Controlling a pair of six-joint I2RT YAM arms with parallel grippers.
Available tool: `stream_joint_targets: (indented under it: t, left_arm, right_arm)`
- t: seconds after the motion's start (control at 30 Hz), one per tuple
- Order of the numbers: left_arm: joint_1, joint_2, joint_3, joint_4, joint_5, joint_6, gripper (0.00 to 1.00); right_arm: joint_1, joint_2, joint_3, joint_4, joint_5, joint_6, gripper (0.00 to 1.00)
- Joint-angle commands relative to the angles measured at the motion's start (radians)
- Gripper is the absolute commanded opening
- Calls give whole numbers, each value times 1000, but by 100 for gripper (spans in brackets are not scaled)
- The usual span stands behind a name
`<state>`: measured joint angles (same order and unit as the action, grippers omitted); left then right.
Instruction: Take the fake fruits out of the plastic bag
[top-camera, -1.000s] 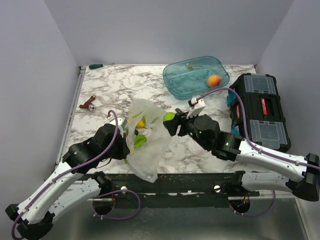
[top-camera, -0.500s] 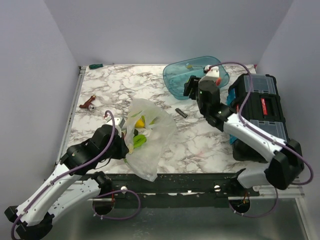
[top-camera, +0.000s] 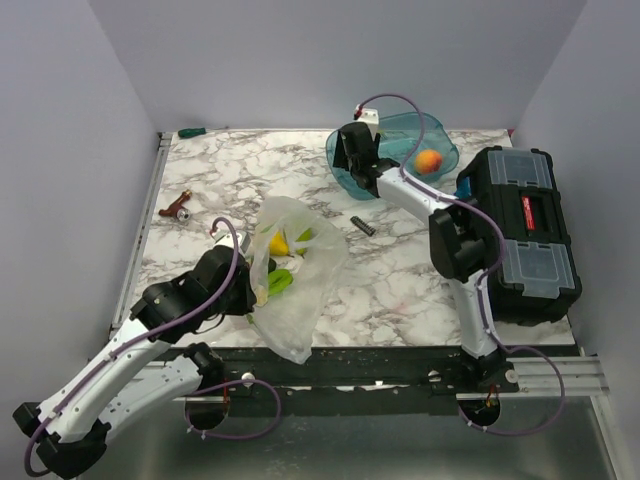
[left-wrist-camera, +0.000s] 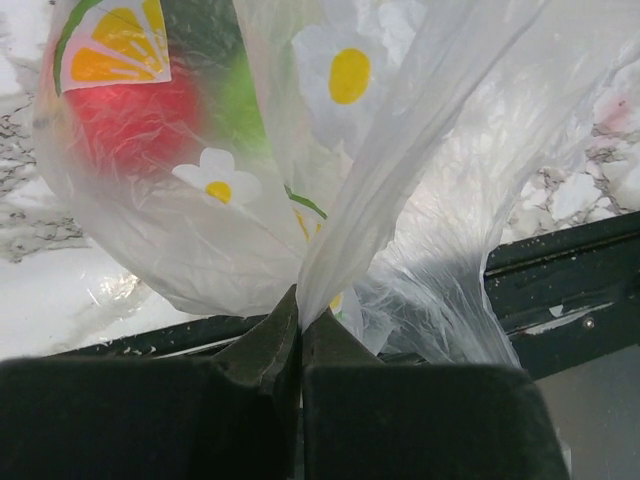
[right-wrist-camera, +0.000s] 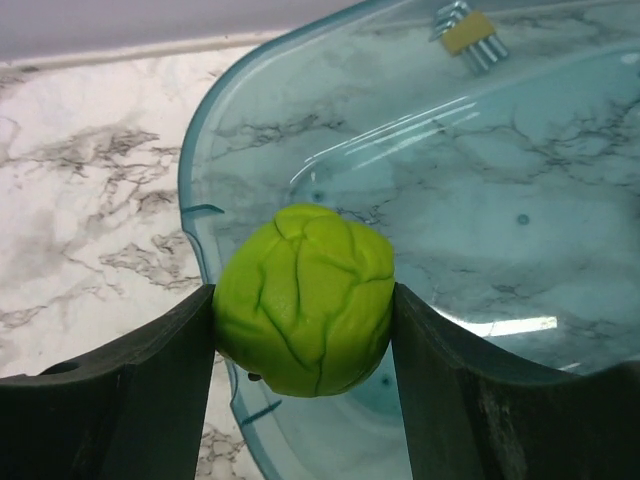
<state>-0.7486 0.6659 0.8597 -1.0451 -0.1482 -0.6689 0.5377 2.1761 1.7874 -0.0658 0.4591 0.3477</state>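
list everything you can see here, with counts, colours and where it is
plastic bag: 1, see-through, lemon print, near left of table
fruits in bag: at least 3, yellow, green, red; full count hidden
lime fruit: 1, over the tub's edge
tub: 1, teal, far middle
peach ball: 1, orange, in tub
metal pieces: small bundle, silver, in tub
toolbox: 1, black, right side
dark object: 1, between bag and tub
red-brown object: 1, left side
green object: 1, far left corner
table: 1, white marble
left hand: pinching the bag
right hand: holding the lime fruit
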Motion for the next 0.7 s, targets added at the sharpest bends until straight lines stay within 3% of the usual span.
stream_joint_targets:
  t: [0.0, 0.1, 0.27, 0.57, 0.67]
  left_arm:
    - [-6, -17, 2, -34, -58, -29, 0]
    - [-6, -48, -2, -25, -56, -26, 0]
    - [-6, -67, -3, -21, -54, -23, 0]
    - [-6, -51, 0, -23, -54, -23, 0]
    - [-6, -51, -1, -23, -56, -23, 0]
  right_arm:
    - [-34, 135, 188, -158, -41, 9, 1]
    - [-52, 220, 295, -234, -37, 13, 1]
    - [-75, 274, 326, -272, -42, -5, 1]
    - [-78, 313, 321, -306, -138, -37, 25]
    - [-77, 323, 341, -324, -136, -41, 38]
